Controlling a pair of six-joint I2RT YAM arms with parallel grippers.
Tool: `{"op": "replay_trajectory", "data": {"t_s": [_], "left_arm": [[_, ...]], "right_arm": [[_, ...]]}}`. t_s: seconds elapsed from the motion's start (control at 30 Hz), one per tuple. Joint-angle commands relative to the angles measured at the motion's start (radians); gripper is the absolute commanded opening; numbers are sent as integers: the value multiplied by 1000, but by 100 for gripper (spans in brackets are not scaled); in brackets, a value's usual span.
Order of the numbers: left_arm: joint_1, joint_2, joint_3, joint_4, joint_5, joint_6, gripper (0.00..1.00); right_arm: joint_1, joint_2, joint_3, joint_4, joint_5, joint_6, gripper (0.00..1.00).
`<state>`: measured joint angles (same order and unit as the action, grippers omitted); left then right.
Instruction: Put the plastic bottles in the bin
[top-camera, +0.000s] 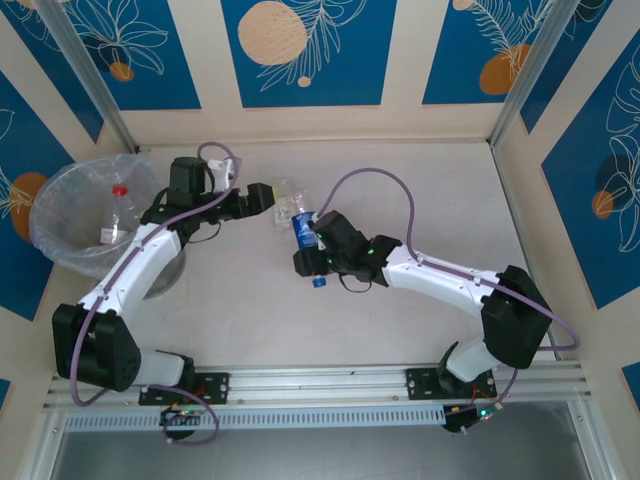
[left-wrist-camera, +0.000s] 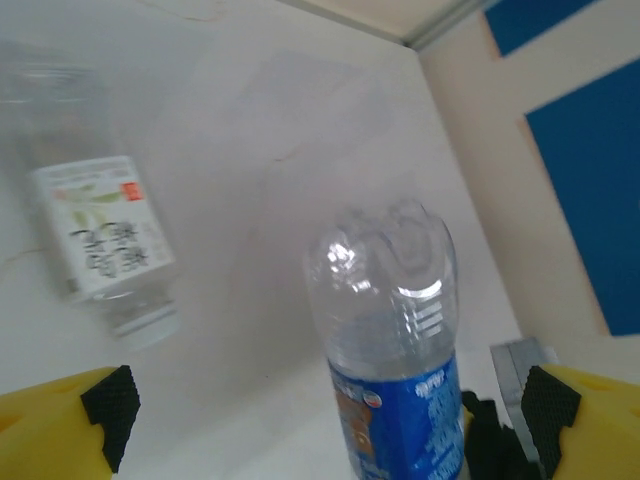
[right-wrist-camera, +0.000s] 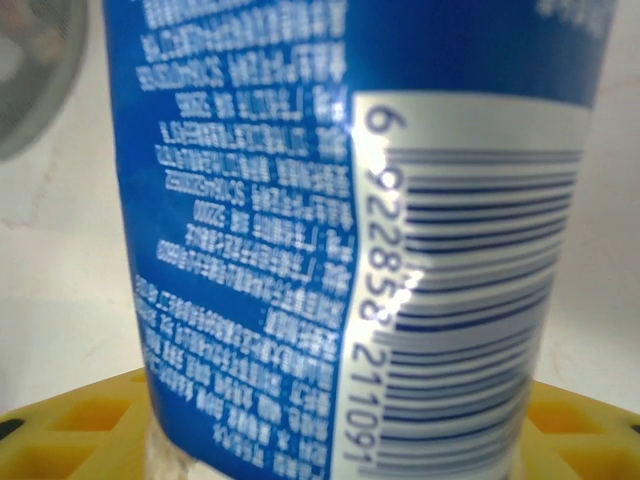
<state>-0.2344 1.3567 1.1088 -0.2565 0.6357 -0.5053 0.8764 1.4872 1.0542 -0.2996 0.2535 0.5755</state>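
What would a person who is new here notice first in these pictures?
The blue-labelled bottle at the centre, gripped by the right claw, its label close before the right wrist camera. Next, the bin at the far left, with one red-capped bottle inside, and the open left claw beside a white-labelled bottle.

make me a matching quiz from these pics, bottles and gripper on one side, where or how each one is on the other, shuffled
Column one:
1. red-capped bottle
2. blue-label bottle
3. white-label bottle
4. left gripper

Column two:
a. open, holding nothing
b. lying on the table
c. inside the bin
d. between the fingers of the right gripper

Pairs: 1-c, 2-d, 3-b, 4-a
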Motion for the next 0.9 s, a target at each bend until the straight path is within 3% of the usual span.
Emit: {"op": "replay_trajectory", "data": {"t_s": [0.0, 0.13, 0.5, 0.87], "left_arm": [[-14, -2, -59, 254, 196, -125, 99], [-34, 19, -78, 333, 255, -142, 99], [-61, 88, -80, 518, 352, -239, 100], [-96, 146, -27, 602, 400, -273, 98]], "right_arm": [[-22, -43, -19, 123, -73, 14, 60], [-37, -60, -54, 246, -145, 20, 60], [-39, -75, -79, 377, -229, 53, 60], [-39, -41, -39, 395, -310, 8, 60]]}}
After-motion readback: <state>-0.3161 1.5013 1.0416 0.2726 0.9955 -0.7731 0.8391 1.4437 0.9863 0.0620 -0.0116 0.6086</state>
